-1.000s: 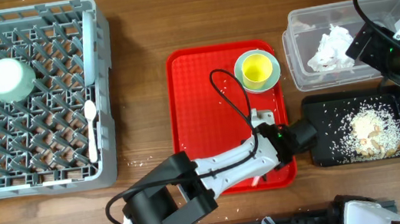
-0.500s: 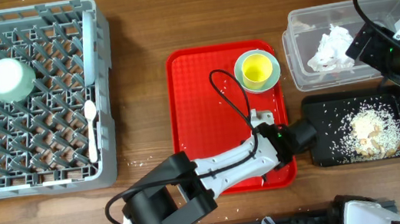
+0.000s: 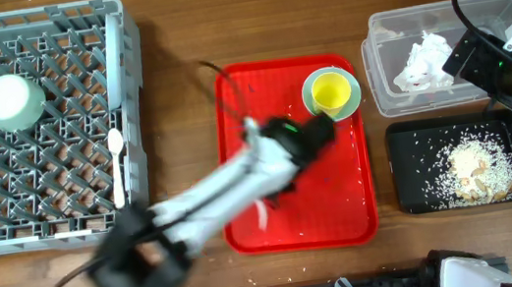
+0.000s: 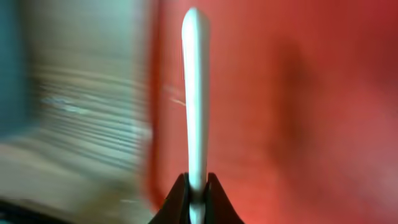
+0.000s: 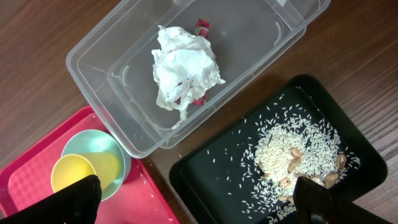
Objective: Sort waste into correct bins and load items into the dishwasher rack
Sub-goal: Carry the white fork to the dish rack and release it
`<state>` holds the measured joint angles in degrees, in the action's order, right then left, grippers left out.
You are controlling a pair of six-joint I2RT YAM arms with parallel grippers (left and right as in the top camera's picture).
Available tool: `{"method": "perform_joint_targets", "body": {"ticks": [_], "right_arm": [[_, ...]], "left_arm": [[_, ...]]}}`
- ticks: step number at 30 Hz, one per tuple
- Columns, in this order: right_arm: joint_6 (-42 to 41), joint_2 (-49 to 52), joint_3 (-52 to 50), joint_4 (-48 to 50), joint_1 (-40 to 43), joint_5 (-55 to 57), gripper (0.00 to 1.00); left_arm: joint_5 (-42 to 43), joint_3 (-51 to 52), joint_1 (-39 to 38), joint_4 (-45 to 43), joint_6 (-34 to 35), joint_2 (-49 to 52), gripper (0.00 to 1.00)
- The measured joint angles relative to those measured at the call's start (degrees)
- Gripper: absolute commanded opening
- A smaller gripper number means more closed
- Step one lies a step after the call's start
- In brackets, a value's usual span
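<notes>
1. Pinching a slim white utensil (image 4: 194, 93) by its near end in the left gripper (image 4: 198, 186), jaws clenched tight on it, stem pointing straight ahead above the red tray (image 3: 342, 197).
2. Blurring too heavily in the left wrist view to tell fork from spoon; showing only a narrow stem and a rounded tip.
3. Spreading the right gripper (image 5: 196, 186) fully wide, its fingers (image 5: 78, 199) released, grasping nothing and touching nothing, hanging above the clear tub (image 5: 93, 68) and black tray (image 5: 367, 155) by the right edge of the tabletop (image 3: 249, 15).
4. Lying inside the clear tub: the crumpled tissue (image 5: 183, 71), with the red wrapper (image 5: 203, 26) peeking out from beneath it.
5. Heaping in the black tray, toward its right end: the rice (image 5: 292, 155) mixed with browner scraps, loose grains scattering around the heap.
6. Standing at the red tray's far right corner: the yellow cup (image 5: 78, 174), sitting on the pale saucer (image 5: 93, 146).
7. Appearing in the overhead view only: the rack (image 3: 114, 43) at the tabletop's far left corner, carrying an upturned bowl (image 3: 11, 101) near its left side and a white spoon (image 3: 117, 162) along its right edge; also the left arm, smearing into blur across the red tray.
8. Revealing the wrapper best through the right wrist view, and the clenched grip best through the left wrist view.
</notes>
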<state>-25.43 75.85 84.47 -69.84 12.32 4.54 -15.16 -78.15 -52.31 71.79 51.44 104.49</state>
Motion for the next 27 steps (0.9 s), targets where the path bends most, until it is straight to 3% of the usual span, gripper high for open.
{"method": "perform_joint_targets", "body": {"ticks": [4, 9, 13, 20, 24, 27], "right_arm": [[0.0, 0.0, 0.0, 0.0, 0.0, 0.0, 1.00], [0.0, 0.0, 0.0, 0.0, 0.0, 0.0, 1.00], [0.0, 0.0, 0.0, 0.0, 0.0, 0.0, 1.00], [0.0, 0.0, 0.0, 0.0, 0.0, 0.0, 1.00], [0.0, 0.0, 0.0, 0.0, 0.0, 0.0, 1.00], [0.0, 0.0, 0.0, 0.0, 0.0, 0.0, 1.00]], "left_arm": [[-3.1, 0.0, 11.4, 1.8, -7.8, -11.8, 0.04], [-4.5, 0.0, 27.1, 1.3, -26.9, -23.6, 0.04], [-5.2, 0.0, 37.9, -0.4, -41.5, -27.1, 0.04], [-5.1, 0.0, 52.5, -7.7, -50.4, -25.1, 0.04], [-4.2, 0.0, 56.6, -10.5, -52.1, -23.1, 0.04], [1.7, 0.0, 59.1, -10.3, -58.1, -20.9, 0.04]]}}
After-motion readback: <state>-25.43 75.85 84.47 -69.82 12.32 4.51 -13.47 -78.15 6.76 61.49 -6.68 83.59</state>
